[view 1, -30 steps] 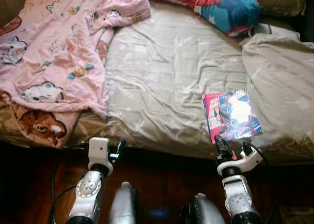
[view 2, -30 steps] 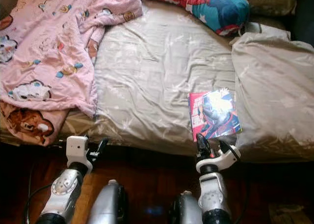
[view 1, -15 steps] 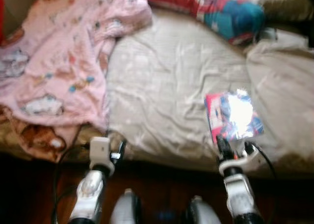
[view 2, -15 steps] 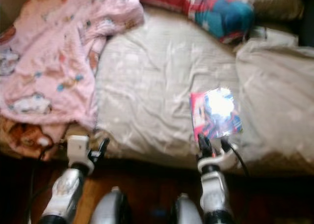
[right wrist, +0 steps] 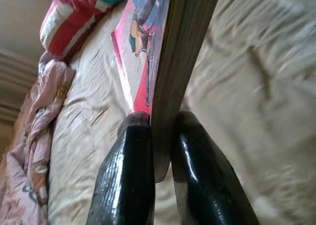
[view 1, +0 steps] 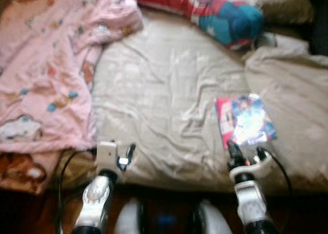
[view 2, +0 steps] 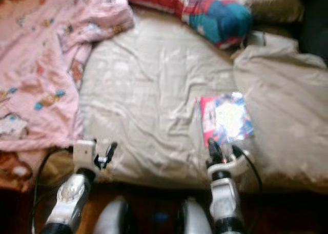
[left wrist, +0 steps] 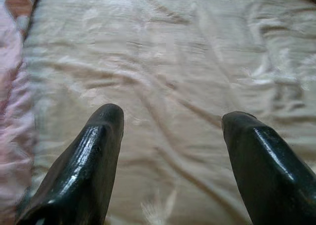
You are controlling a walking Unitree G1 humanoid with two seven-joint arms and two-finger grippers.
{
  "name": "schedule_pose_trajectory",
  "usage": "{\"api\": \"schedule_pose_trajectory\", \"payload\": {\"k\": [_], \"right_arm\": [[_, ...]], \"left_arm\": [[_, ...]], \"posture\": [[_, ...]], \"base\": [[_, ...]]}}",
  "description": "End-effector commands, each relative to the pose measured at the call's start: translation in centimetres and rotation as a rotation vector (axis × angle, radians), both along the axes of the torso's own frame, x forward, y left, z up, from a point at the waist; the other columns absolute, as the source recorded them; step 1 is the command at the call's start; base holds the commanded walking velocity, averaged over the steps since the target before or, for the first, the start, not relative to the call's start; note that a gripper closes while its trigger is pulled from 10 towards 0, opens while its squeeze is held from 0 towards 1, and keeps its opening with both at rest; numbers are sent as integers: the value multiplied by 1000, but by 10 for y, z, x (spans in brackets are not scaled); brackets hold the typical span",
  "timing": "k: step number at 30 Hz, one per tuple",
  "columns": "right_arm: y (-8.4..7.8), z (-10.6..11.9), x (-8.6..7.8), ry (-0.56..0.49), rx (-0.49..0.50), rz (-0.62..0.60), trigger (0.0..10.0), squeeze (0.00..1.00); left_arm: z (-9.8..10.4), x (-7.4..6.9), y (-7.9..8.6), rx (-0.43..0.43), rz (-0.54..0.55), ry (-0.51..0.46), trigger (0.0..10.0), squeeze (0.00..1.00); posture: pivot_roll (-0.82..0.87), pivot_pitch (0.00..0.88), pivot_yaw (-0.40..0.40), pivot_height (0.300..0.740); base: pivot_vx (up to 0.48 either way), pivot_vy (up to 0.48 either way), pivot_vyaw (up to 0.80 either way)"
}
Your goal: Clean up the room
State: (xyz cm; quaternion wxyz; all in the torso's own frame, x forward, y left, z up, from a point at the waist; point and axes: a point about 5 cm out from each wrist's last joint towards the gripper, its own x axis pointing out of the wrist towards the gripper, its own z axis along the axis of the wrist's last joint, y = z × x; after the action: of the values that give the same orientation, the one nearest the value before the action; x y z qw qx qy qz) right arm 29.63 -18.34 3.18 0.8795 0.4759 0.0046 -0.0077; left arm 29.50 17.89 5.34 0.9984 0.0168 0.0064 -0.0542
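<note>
A glossy comic book [view 1: 246,120] with a red spine is held up above the beige bed sheet [view 1: 164,80], near the bed's front right. My right gripper [view 1: 246,150] is shut on its near edge. In the right wrist view both black fingers [right wrist: 129,161] clamp the book [right wrist: 148,47] between them. My left gripper [view 1: 126,157] hovers open over the front edge of the mattress. Its fingers [left wrist: 94,151] are spread above the bare sheet [left wrist: 163,62] with nothing between them.
A crumpled pink cartoon blanket [view 1: 46,64] covers the bed's left side and hangs over the front edge. A red, white and blue pillow [view 1: 215,11] lies at the back. A beige duvet [view 1: 292,90] is bunched at the right. The floor in front of the bed is dark.
The whole picture has shifted and blurred as I came nearer the bed. Both grippers now stand over the mattress edge. The right gripper is still at the book's near edge.
</note>
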Motion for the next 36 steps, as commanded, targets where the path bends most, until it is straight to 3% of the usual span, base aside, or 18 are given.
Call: {"api": "schedule_pose_trajectory", "payload": {"k": [1,23,29,36], "right_arm": [[8,-3,-3,0,12,24,10000,0],[12,-6,-4,9,12,40,10000,0],[14,-5,-4,8,11,44,10000,0],[14,-6,-4,12,5,44,10000,0]], "left_arm": [[-11,-8,7,1,26,50,10000,0],[-12,-11,6,16,3,51,10000,0],[-12,-12,6,30,2,53,10000,0],[-13,-13,7,20,6,56,10000,0]], "posture": [[84,269,-8,660],[88,282,-1,660],[91,286,1,660],[92,283,2,660]], "base": [[0,0,0],[0,0,0],[0,-419,0],[0,0,0]]}}
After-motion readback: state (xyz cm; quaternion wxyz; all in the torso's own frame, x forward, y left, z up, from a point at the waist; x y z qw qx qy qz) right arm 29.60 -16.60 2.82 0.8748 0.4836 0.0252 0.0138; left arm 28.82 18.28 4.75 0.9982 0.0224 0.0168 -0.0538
